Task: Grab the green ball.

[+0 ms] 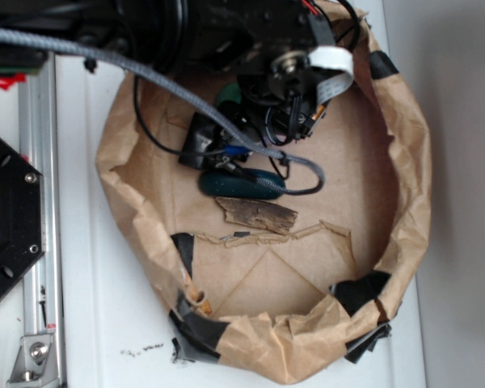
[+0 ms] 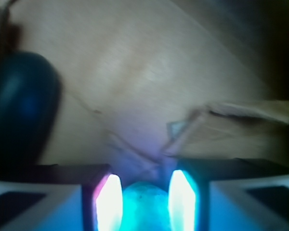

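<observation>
In the wrist view the claw sits at the near edge of the picture, its two glowing pads standing upright on either side of the green ball. The ball fills the gap between them, and both pads appear to touch its sides, so the claw looks closed on the ball, though the glare makes the contact lines soft. Only the ball's upper half shows, tinted cyan by the light.

Just beyond the claw lies the brown cardboard floor, with a folded crease and a lifted paper flap to the right. At the far left of the same view bulges a dark teal oval object, blurred, resting on the cardboard.

From the exterior view the arm reaches in from the top, its black body, grey braided cable and white ribbon partly covering the claw and the ball, so only parts of both can be made out there. Near the arm, toward the lower edge, the teal oval lies on the cardboard, with a rough piece of bark just beside it. All of this sits inside a crumpled brown paper ring patched with black tape, which rests on the white bench. A metal rail runs along the left.
</observation>
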`<state>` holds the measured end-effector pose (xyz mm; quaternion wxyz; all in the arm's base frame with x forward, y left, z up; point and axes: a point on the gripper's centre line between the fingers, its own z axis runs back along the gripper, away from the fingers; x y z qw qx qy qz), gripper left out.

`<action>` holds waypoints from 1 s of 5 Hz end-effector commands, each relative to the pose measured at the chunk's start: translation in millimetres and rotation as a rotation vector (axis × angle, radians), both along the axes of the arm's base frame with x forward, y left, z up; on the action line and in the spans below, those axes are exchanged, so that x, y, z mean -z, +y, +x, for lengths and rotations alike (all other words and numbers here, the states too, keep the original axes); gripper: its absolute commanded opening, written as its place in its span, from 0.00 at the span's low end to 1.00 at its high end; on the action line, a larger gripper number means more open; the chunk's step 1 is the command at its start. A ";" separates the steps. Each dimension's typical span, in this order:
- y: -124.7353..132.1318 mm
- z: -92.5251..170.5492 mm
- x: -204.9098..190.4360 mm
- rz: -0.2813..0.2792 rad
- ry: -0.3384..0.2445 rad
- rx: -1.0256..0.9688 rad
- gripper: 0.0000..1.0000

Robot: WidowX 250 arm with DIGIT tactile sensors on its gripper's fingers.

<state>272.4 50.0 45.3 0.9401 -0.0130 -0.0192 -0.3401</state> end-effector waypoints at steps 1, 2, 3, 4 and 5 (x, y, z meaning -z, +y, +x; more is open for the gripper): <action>-43.6 11.2 -80.4 -0.069 -0.095 -0.007 0.00; -51.8 16.1 -95.2 -0.076 -0.093 -0.057 0.00; -59.1 17.1 -104.7 -0.079 -0.094 -0.062 0.00; -67.3 17.1 -114.5 -0.134 -0.165 -0.234 0.00; -69.1 5.9 -121.6 -0.151 -0.259 -0.422 0.00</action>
